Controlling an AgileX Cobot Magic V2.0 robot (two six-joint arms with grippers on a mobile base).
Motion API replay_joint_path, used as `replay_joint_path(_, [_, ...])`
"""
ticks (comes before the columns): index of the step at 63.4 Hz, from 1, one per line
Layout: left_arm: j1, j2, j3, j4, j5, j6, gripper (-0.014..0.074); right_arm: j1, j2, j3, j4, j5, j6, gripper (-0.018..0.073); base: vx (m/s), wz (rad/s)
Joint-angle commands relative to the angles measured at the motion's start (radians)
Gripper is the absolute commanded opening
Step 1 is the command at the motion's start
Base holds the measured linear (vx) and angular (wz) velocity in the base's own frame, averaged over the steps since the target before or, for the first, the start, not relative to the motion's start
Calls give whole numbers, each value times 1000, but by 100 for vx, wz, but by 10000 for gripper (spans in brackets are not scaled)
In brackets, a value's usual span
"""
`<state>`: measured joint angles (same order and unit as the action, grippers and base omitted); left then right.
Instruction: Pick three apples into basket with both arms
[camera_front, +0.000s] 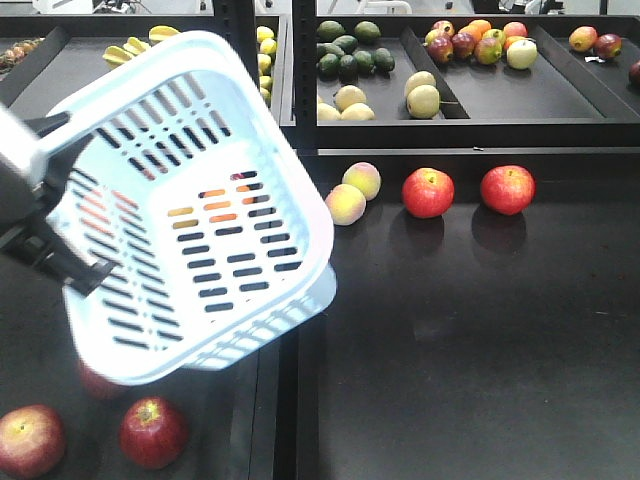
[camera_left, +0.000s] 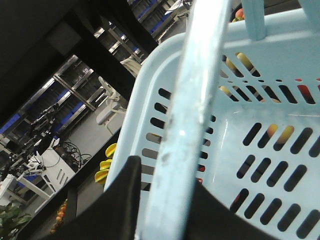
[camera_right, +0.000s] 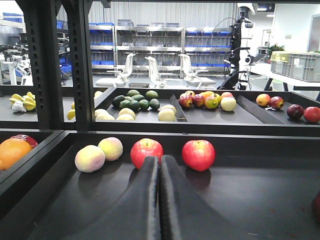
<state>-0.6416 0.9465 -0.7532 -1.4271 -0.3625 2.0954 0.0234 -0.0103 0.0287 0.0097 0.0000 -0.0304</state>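
left fingers (camera_left: 122, 200) clenched on the smooth plastic handle (camera_left: 192, 100) of the basket (camera_front: 250, 130), tilted at near left, no apple seen inside | right fingers (camera_right: 150, 200) pressed together, empty, facing two glossy round apples (camera_front: 428, 192) (camera_front: 507, 189) far right on the shelf (camera_front: 450, 330) | risk: slotted basket swings or slips; shut fingers would roll an apple away

The pale-blue slotted basket (camera_front: 190, 185) hangs tilted at nine o'clock; one dark-red apple (camera_front: 152, 432) sits upright at seven o'clock.
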Motion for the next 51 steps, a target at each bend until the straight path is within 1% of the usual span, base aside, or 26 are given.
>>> replay_joint_path(1, [14,-63,6,14,8,-7,-8,1,-11,15,-10,-71,-5,-9,0,0])
replay_joint_path(12, [25,-107,26,18,-2,-7,-8,1,-11,15,-10,-71,-5,-9,0,0])
replay_joint_path(22, [25,-107,26,22,-28,-7,-8,1,-11,15,-10,-71,-5,-9,0,0])
replay_joint_path(51, [25,-107,26,22,-27,-7,-7,1,-11,15,-10,-71,-5,-9,0,0])
